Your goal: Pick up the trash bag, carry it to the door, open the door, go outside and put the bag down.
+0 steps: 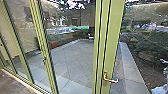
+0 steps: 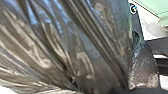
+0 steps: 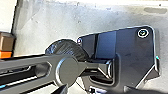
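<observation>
Glossy, creased dark trash bag (image 2: 82, 50), green door frame (image 1: 113, 37), angular metal handle (image 1: 112, 80) — left and right jaws, cannot tell

No text, label, brand, number or sign can be read.
</observation>
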